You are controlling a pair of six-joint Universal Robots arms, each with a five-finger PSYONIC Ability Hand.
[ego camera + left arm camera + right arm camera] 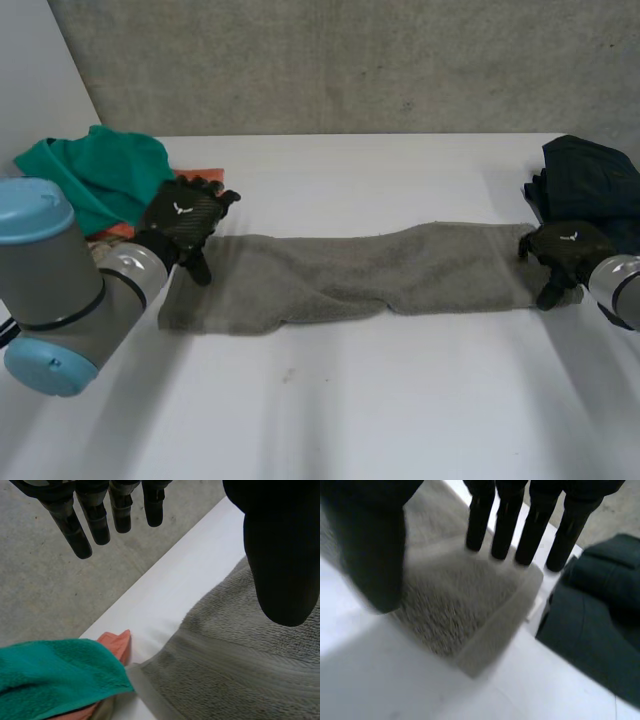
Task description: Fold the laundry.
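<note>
Long grey terry towel point(350, 272) laid out lengthwise across white table point(350, 420). Black left hand point(185, 222) over towel's left end, fingers straight, thumb well apart, gripping nothing. Black right hand point(562, 252) over towel's right end, fingers straight and spread from thumb, tips near hemmed edge, nothing clamped. Crumpled green cloth point(100, 175) lying on orange cloth point(116, 642), just beyond towel's left end. Dark navy bundled garment point(590, 178) just beyond towel's right end.

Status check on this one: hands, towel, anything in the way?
Left hand open over grey towel left end; right hand open at right end. Towel lies stretched long between them. Green cloth and dark cloth sit beside its ends.
</note>
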